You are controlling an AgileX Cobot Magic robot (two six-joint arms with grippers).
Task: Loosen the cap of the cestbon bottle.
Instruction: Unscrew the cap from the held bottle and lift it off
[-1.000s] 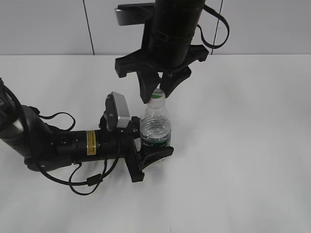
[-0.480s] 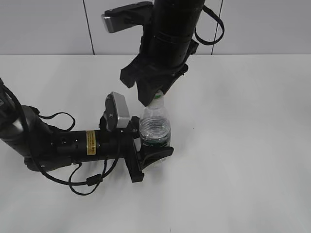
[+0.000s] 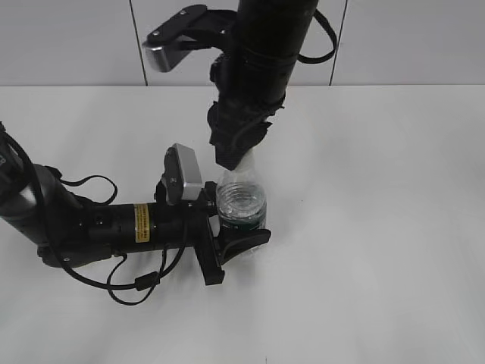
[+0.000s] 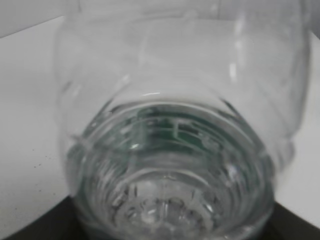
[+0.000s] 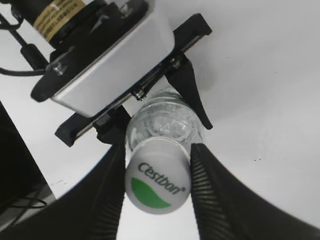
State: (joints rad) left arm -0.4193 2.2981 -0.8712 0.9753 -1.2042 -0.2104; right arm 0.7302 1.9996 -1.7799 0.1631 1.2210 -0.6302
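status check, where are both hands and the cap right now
Left hand clamps bottle low. Right hand shut on cap from above. Nothing in the way.

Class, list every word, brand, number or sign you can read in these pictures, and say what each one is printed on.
"Cestbon", dark lettering above a green leaf-shaped mark, on top of the white cap, gripped by the right gripper.
Yellow sticker on the left arm's wrist: print too small to read.
Same yellow sticker in the right wrist view: lettering blurred, unreadable.
Green label of the cestbon bottle, held in the left gripper: no legible text.
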